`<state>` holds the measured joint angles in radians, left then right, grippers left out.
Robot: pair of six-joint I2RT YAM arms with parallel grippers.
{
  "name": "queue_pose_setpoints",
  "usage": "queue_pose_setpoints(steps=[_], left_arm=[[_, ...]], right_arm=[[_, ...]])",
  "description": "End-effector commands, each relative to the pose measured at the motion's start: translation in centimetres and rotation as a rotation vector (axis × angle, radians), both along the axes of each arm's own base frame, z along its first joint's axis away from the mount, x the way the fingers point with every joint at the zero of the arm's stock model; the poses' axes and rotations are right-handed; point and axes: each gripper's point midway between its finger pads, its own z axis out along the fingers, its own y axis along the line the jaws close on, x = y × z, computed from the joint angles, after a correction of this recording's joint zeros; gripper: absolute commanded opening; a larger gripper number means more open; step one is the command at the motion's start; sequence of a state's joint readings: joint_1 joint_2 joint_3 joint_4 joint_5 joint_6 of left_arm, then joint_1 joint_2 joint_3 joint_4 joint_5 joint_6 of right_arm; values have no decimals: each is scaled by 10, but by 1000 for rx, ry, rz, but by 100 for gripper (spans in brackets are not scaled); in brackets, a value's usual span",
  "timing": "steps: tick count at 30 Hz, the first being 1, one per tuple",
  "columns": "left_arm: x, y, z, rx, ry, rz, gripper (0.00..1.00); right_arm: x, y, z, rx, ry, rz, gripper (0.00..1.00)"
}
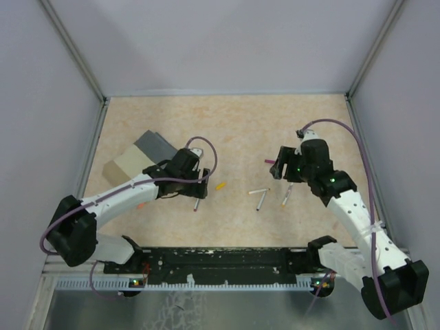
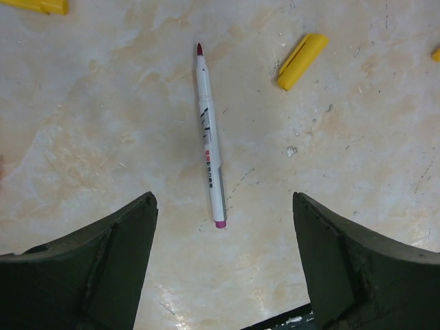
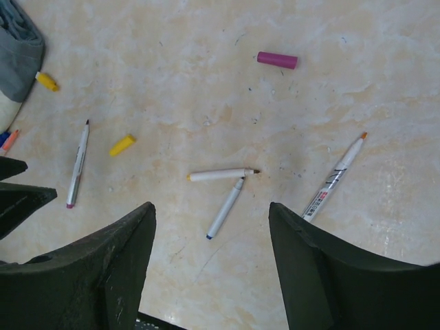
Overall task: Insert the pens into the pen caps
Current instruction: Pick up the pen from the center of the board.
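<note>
Several pens lie loose on the table. A white pen with a magenta end lies just ahead of my left gripper, which hangs open above the table, holding nothing. A yellow cap rests to its right. My right gripper is also open and holds nothing. Beyond its jaws lie a yellow-ended pen, a blue-ended pen and an orange-tipped pen. Farther off is a magenta cap.
A beige and grey cloth lies at the left, behind the left arm. More small caps, yellow and orange, lie near it. Grey walls close in the table on three sides.
</note>
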<state>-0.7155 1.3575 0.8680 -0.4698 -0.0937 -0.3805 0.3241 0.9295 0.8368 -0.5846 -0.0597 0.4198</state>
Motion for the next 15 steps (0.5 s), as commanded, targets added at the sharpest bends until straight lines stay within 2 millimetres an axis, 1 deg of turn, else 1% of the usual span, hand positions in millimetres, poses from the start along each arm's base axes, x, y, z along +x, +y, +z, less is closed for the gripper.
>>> queue_pose_setpoints(steps=[1, 5, 8, 15], left_arm=[[-9, 0, -16, 39, 27, 9, 83], [-13, -2, -29, 67, 54, 2, 76], [-16, -1, -44, 107, 82, 3, 70], [-21, -8, -62, 148, 112, -18, 63]], right_arm=[[7, 6, 15, 40, -70, 24, 66], [8, 6, 12, 41, -64, 23, 65], [8, 7, 11, 45, -61, 23, 63], [8, 7, 9, 47, -57, 26, 59]])
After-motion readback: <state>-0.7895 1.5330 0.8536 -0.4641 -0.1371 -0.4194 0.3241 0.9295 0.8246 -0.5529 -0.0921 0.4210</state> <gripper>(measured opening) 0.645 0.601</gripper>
